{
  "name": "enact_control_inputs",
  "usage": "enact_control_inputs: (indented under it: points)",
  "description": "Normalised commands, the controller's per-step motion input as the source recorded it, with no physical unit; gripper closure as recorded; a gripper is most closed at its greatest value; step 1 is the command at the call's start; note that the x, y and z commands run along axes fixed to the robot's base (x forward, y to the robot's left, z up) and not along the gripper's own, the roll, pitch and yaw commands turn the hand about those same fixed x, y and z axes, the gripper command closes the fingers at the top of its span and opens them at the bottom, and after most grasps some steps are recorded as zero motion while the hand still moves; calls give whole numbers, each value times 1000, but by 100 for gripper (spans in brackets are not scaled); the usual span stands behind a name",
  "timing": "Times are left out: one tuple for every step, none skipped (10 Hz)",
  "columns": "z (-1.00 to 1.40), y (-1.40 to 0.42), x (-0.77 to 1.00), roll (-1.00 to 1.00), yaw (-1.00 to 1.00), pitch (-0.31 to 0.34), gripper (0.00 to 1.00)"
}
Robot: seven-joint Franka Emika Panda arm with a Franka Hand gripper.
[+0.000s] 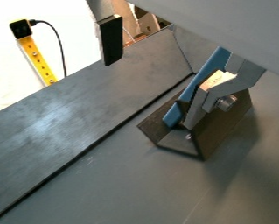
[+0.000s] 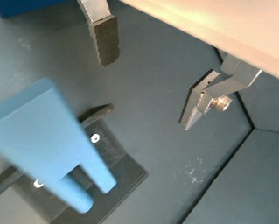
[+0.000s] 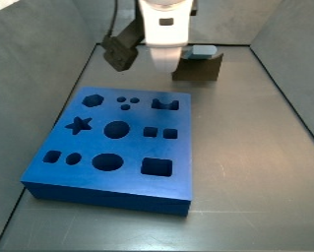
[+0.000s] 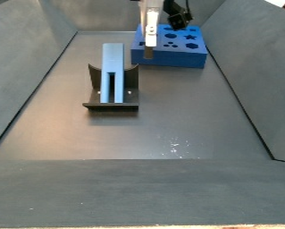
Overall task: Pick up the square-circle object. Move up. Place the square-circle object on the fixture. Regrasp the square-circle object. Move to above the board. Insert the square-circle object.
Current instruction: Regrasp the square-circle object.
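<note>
The table [image 4: 156,179] is dark and carries only two things. The board [image 3: 113,138] lies flat at one side of it, cut-outs facing up, every hole that shows unfilled, so insertion is not yet done.

Off the board's far right corner, near the table's far edge in a side view, stands the fixture [image 3: 199,67]. It sits apart from the board, which gives you room to come at it without brushing the slab.

The object [image 4: 113,70] rests on the fixture, its long side leaning up the bracket and its low end down by the base plate. In a wrist view the object [image 2: 48,131] shows as a pale blue bar, wide at one end and splitting into two prongs, and nothing touches it. Propped like this, it offers you a different face from the one a lift off the table would give, which I take to be the reason for this stop.

The gripper [image 2: 153,74] hangs above the table close by the fixture, with nothing in it. One finger [image 2: 103,39] and its mate [image 2: 205,103] stand well apart, bare table between them. In a side view the gripper's [image 3: 163,44] body partly hides the fixture, so how near it stands is hard to judge there.

I judge you are between placing and regrasping. Your next move calls for bringing the spread fingers down astride the bar, squarely, so it does not tip off the bracket.
</note>
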Motion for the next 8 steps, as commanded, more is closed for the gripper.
enact_control_inputs:
  points:
    - [-23, -43, 1000, 93, 83, 50, 0]
    - [-26, -44, 1000, 95, 66, 49, 0]
    - [-30, -43, 1000, 100, 51, 55, 0]
    - [-31, -42, 1000, 106, 39, 62, 0]
    - [-38, -40, 1000, 113, 27, 77, 0]
    - [-42, -38, 1000, 120, 22, 86, 0]
    - [-41, -37, 1000, 125, 23, 96, 0]
    - [-42, -39, 1000, 122, 24, 108, 0]
